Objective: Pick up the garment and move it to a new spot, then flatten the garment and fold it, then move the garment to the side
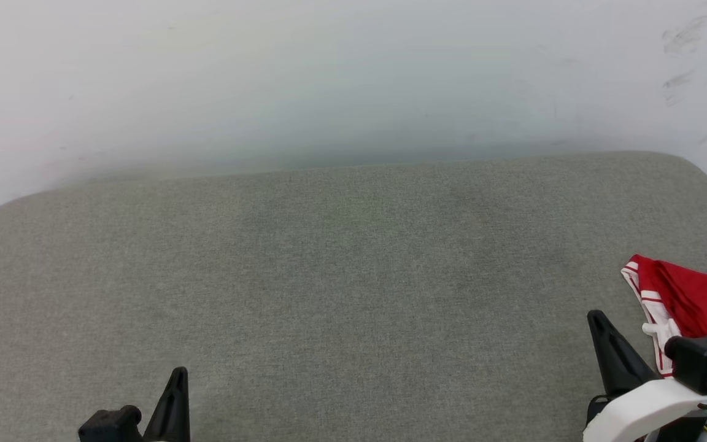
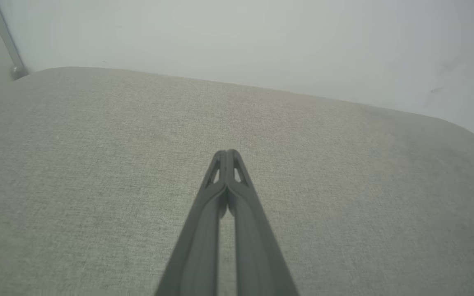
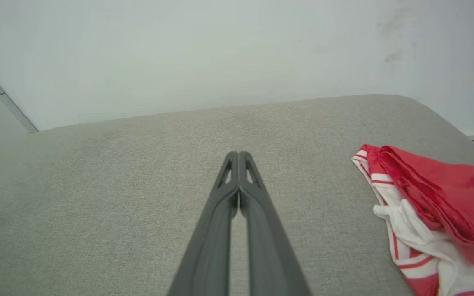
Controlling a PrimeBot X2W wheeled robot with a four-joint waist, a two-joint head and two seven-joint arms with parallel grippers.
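1. The garment (image 3: 438, 185) lies bunched at the right-hand edge of the grey cloth-covered table (image 1: 353, 276). Its red body is rumpled over a white sleeve with red striped trim. Part of it runs out of the head view, so you cannot tell from here whether it is folded under those creases.
2. Left gripper (image 2: 228, 153): jaws pressed together with nothing between them. It sits low over bare table, well apart from the garment.
3. Right gripper (image 3: 239, 154): jaws pressed together, pinching nothing. The garment lies near it, off to its right, and does not touch it.
4. Step in hand: you cannot settle it from these views. The scene fits a garment waiting at the edge to be lifted and carried to a new spot. It also fits a garment already set aside after folding, though the loose creases look more like a heap than a tidy fold.
5. Next move: judge nothing firm yet. Note only that the right gripper is the nearer one, and that any grasp would call for its jaws to spread before meeting the cloth.
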